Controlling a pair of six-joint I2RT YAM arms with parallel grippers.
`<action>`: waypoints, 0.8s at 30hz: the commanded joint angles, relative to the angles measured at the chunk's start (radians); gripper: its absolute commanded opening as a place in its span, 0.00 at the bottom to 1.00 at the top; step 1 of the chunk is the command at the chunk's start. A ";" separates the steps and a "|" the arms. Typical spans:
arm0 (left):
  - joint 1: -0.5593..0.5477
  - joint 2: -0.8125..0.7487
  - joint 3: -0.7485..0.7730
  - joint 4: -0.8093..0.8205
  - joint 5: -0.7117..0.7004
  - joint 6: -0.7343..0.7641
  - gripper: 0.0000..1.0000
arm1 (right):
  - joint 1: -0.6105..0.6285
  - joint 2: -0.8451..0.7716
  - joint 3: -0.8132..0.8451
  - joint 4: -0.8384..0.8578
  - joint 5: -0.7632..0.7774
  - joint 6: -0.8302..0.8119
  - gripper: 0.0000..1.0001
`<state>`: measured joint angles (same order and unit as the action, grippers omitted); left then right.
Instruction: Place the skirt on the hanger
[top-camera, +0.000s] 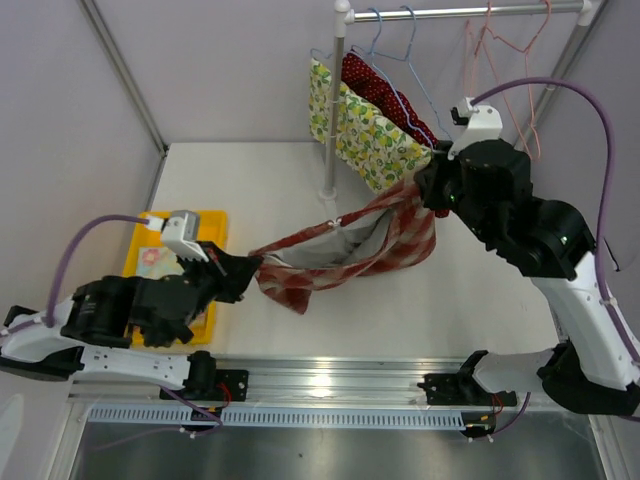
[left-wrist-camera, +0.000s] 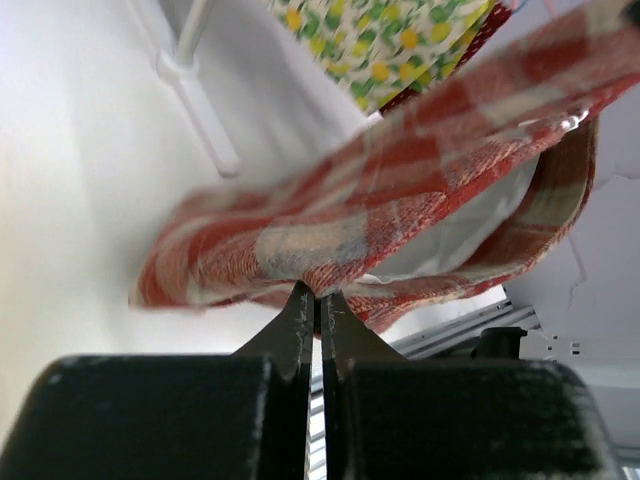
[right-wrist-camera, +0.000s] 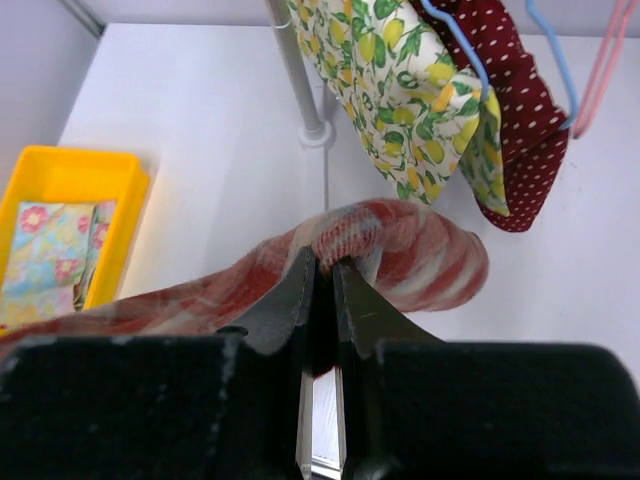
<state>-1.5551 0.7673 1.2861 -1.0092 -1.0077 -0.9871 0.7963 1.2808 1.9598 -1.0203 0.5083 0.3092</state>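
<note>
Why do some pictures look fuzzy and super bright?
Left wrist view: the white table is washed out bright, and the close black jaws look soft. Right wrist view: the skirt near the lens is fuzzy. Top view: sharp, with glare on the metal rail.

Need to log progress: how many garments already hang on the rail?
2: the lemon-print garment hangs at the left end of the rail, the red polka-dot garment just behind it. Another could be hidden between them.

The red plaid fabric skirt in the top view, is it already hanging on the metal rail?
No, the red plaid fabric skirt sags between the left hand and the right hand, clear of the metal rail.
</note>
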 joint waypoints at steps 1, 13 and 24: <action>-0.005 -0.014 0.107 -0.008 -0.060 0.237 0.00 | -0.006 -0.101 -0.038 0.032 -0.042 -0.039 0.00; -0.005 -0.030 0.300 0.069 0.024 0.415 0.00 | -0.005 -0.253 -0.024 -0.162 -0.186 0.039 0.00; 0.067 0.090 0.435 0.006 0.124 0.515 0.00 | -0.003 -0.210 -0.095 -0.141 -0.156 0.105 0.00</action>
<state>-1.5444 0.8375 1.6379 -0.9916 -0.9081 -0.5632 0.8017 1.0637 1.8690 -1.1557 0.2691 0.4183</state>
